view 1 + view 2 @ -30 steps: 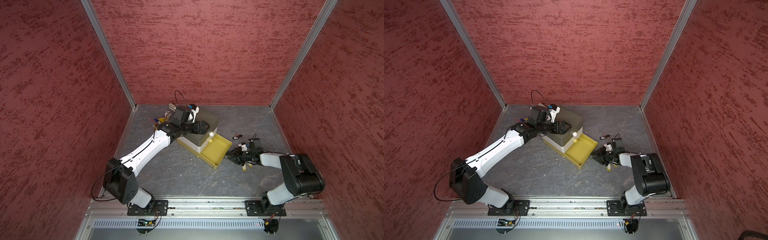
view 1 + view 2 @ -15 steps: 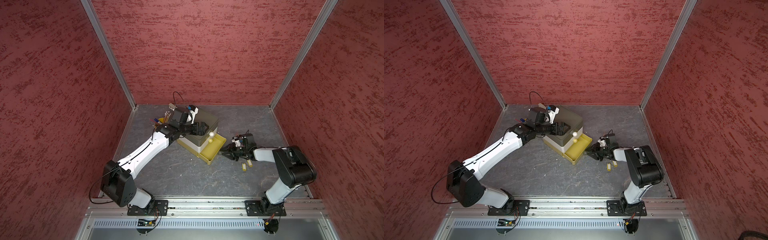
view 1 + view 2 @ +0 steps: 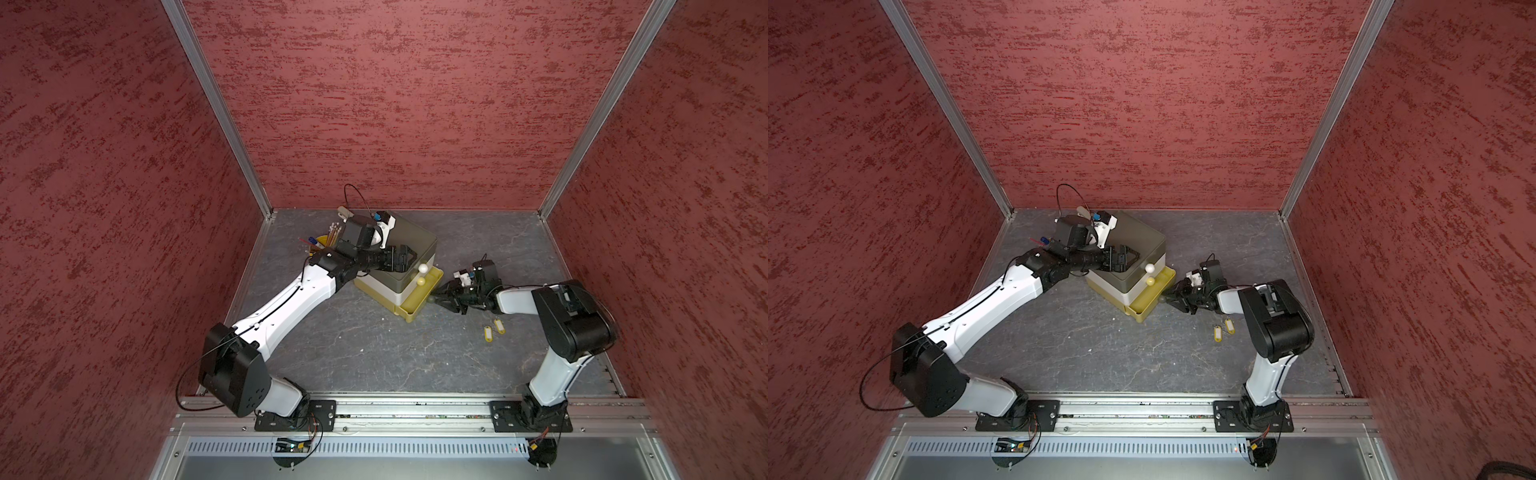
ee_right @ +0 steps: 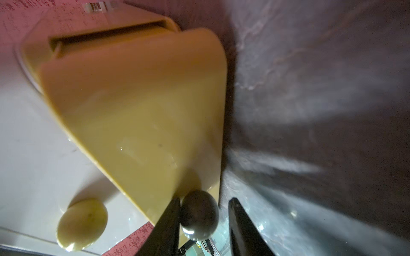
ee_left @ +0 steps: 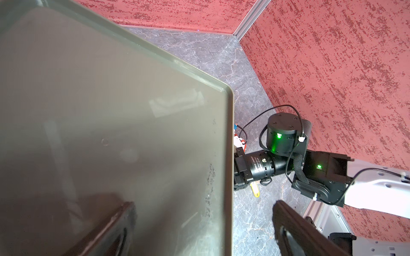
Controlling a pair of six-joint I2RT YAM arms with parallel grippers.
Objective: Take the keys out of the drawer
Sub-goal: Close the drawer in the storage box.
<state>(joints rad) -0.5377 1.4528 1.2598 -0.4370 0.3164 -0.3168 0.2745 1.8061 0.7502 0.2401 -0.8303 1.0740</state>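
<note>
The yellow bottom drawer [image 3: 419, 303] [image 4: 144, 110] of a small three-drawer chest stands out only a little, and the part in view is empty. My right gripper [image 3: 436, 298] [image 4: 204, 200] is open at the drawer's front. The dark knob [image 4: 198, 215] sits between its fingers, against one finger and apart from the other. Two keys with yellow tags [image 3: 488, 333] [image 3: 499, 325] lie on the table beside the right arm, in both top views [image 3: 1217, 333]. My left gripper [image 3: 405, 259] [image 5: 203, 228] is wide open, holding nothing, straddling the front edge of the chest's olive top [image 5: 111, 110].
A yellow cup of pencils [image 3: 328, 239] stands behind the left arm near the back left corner. The chest's upper drawers, with white [image 3: 423, 268] and yellow [image 3: 421, 281] knobs, are closed. Red walls close in three sides, and a metal rail [image 3: 415, 409] runs along the front.
My right gripper has moved left toward the chest, and the yellow drawer has slid from wide open to almost shut. The left arm has stayed at the chest's top.
</note>
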